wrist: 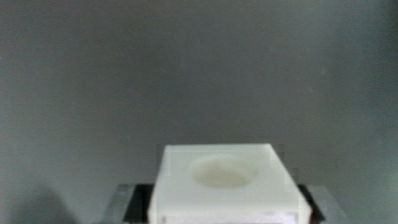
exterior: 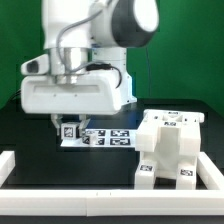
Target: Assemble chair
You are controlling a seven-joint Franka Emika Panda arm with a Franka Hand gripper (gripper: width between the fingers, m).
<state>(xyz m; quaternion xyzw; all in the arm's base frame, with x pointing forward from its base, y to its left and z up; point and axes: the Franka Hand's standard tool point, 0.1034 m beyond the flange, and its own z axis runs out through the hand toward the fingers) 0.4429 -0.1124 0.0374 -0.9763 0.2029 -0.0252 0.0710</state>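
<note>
Holding a part: your gripper (wrist: 217, 205) pinches a small matte-white plastic block (wrist: 222, 172).
Next, probably: set it down on the table by the marker board, well apart from the stepped white chair body (exterior: 170, 150).

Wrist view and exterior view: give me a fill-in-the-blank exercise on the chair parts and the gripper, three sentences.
1. In the wrist view, the gripper is closed on a white block whose camera-facing side has a ___ recess.
2. The partly built chair stands on the exterior view's ___ side.
3. The marker board lies flat on a table that is ___ in colour.

Missing words: round; right; black.
</note>
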